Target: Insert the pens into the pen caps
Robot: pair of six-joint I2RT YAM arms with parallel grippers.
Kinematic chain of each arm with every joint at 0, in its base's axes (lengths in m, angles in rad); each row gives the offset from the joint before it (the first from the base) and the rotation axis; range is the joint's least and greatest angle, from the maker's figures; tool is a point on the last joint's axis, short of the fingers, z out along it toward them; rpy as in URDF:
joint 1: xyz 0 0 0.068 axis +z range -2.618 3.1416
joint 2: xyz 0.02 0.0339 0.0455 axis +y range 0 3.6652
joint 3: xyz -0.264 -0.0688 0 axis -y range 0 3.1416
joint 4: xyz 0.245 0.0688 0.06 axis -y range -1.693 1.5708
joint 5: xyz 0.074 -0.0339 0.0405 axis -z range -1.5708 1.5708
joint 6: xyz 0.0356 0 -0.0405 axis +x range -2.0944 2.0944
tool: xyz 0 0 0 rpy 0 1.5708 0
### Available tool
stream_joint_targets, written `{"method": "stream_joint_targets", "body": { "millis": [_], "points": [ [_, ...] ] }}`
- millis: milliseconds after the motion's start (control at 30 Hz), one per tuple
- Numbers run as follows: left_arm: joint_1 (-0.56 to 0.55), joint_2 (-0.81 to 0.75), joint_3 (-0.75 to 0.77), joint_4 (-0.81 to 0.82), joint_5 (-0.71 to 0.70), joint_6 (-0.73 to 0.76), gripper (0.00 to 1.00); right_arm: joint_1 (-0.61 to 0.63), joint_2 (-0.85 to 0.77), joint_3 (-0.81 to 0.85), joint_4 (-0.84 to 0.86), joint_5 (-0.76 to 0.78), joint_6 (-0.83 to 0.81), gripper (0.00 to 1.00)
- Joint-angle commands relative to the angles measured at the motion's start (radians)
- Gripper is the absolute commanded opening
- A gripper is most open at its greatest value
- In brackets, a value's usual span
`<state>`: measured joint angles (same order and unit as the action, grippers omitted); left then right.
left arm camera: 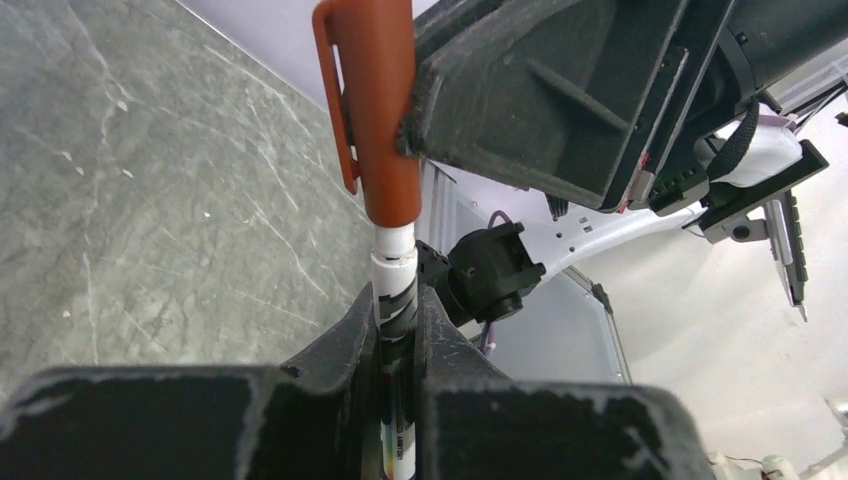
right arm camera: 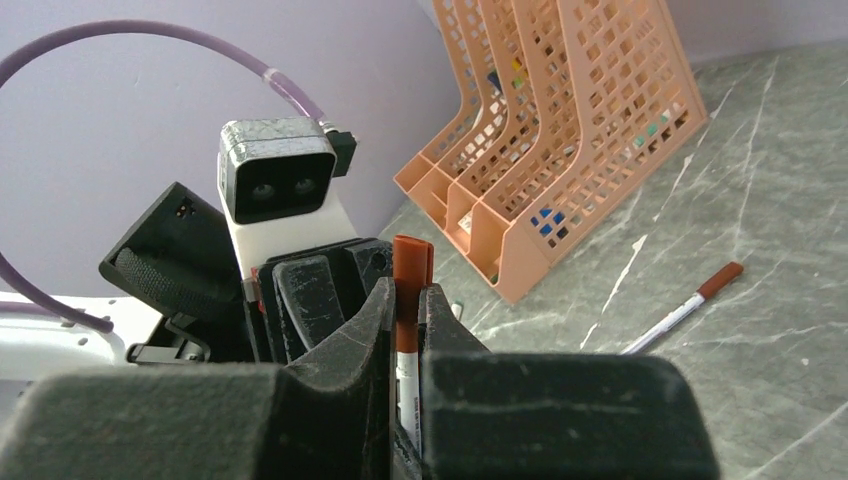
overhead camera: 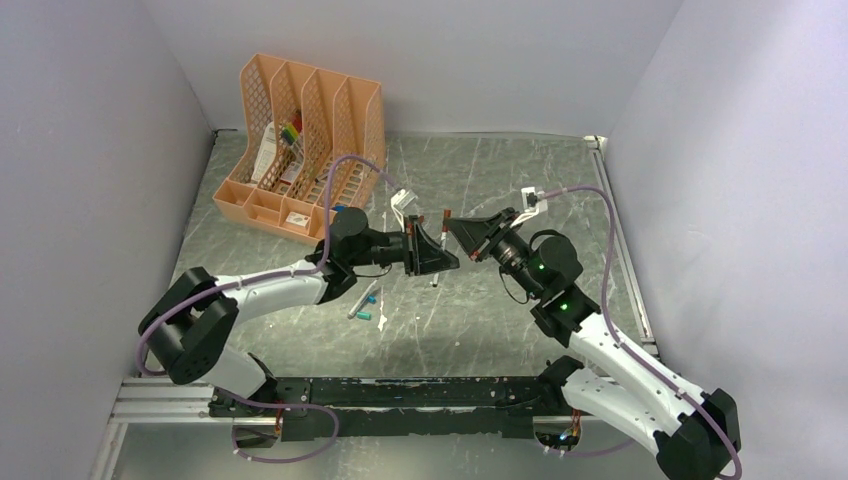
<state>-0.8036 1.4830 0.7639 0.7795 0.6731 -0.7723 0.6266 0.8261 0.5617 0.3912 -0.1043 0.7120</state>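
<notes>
One pen is held upright between both grippers above the table's middle [overhead camera: 440, 250]. In the left wrist view my left gripper [left arm camera: 397, 305] is shut on its white-grey barrel [left arm camera: 394, 262], and a dark red cap [left arm camera: 385, 120] sits over its top end. In the right wrist view my right gripper [right arm camera: 408, 300] is shut on that red cap [right arm camera: 407, 262], with the barrel [right arm camera: 407, 375] below it. The two grippers [overhead camera: 432, 250] [overhead camera: 468, 236] meet nose to nose. Loose pens [overhead camera: 362, 300] and a teal cap [overhead camera: 360, 315] lie on the table near the left arm.
A peach mesh file organizer [overhead camera: 300, 150] stands at the back left, with bright multicoloured markers [overhead camera: 290, 132] in it. A red-capped pen [right arm camera: 690, 300] lies on the grey marble tabletop near it. Grey walls close in on both sides.
</notes>
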Motion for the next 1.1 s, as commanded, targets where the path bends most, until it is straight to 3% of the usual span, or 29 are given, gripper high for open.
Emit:
{"method": "stream_joint_targets", "body": {
  "millis": [0,200,333,500,767,1067],
  "points": [
    [0.002,0.025,0.091,-0.011,0.012,0.063,0.07,0.001,-0.006,0.002,-0.057,-0.034,-0.036,0.00],
    [0.004,0.020,0.144,-0.087,-0.017,0.154,0.07,0.001,-0.010,-0.003,-0.067,-0.055,-0.050,0.01],
    [0.003,0.002,0.180,-0.187,-0.044,0.267,0.07,0.001,-0.032,0.009,-0.078,-0.050,-0.077,0.32],
    [0.003,-0.031,0.214,-0.339,-0.105,0.406,0.07,0.001,-0.069,0.040,-0.129,-0.019,-0.119,0.51],
    [-0.027,-0.028,0.294,-0.628,-0.266,0.651,0.07,0.001,-0.070,0.102,-0.206,0.055,-0.178,0.60],
    [-0.058,-0.058,0.287,-0.661,-0.332,0.697,0.07,0.001,0.027,0.198,-0.279,0.157,-0.216,0.54]
  ]
}}
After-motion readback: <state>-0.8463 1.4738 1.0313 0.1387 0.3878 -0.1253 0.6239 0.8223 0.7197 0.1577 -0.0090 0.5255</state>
